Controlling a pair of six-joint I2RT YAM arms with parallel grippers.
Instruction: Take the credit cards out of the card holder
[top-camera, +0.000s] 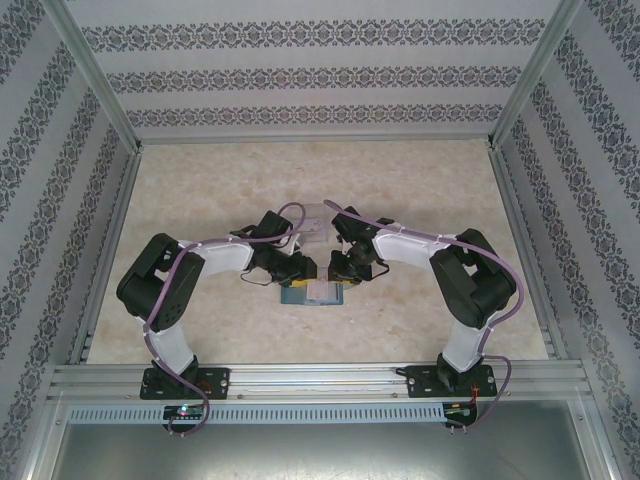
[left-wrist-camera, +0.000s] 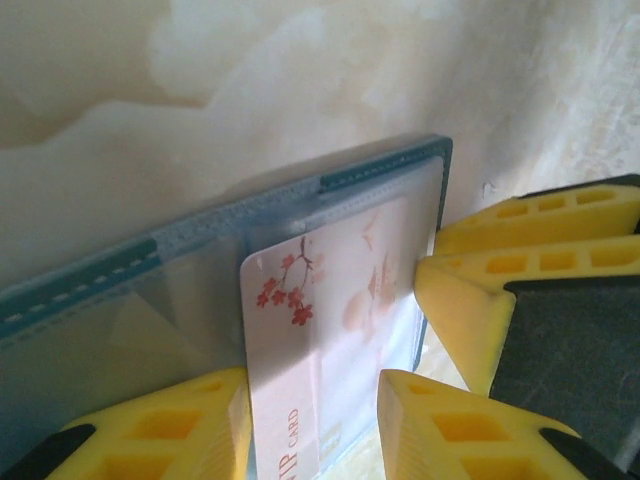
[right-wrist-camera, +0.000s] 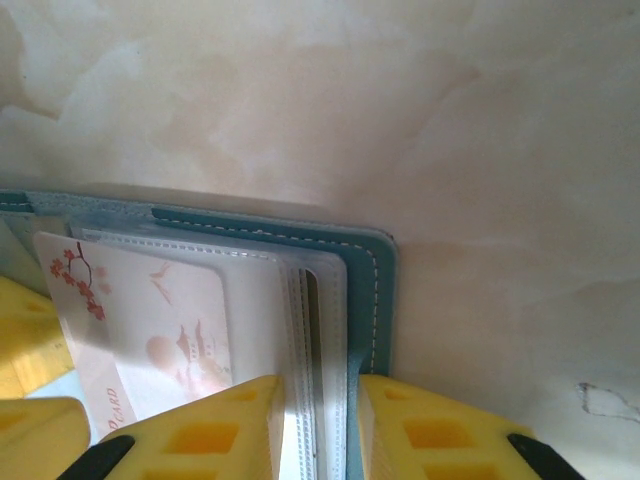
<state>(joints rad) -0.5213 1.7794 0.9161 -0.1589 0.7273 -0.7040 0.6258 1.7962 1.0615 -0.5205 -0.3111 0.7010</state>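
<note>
The teal card holder (top-camera: 312, 292) lies open on the table between both grippers. In the left wrist view its stitched edge (left-wrist-camera: 380, 170) and clear sleeves show. A white credit card (left-wrist-camera: 290, 330) with red blossoms sticks partly out of a sleeve. My left gripper (left-wrist-camera: 313, 385) stands open, and the card lies flat across the gap between its yellow fingers. My right gripper (right-wrist-camera: 318, 385) is part open over the card holder's (right-wrist-camera: 380, 290) stacked clear sleeves and teal cover. The same card (right-wrist-camera: 150, 310) shows at the left there. From above, the left gripper (top-camera: 300, 272) and right gripper (top-camera: 335, 270) nearly touch.
A clear plastic box (top-camera: 312, 218) stands just behind the grippers. The marbled table (top-camera: 200, 190) is fenced by aluminium rails and patterned walls. The right gripper's fingers (left-wrist-camera: 520, 260) sit close beside the left one's.
</note>
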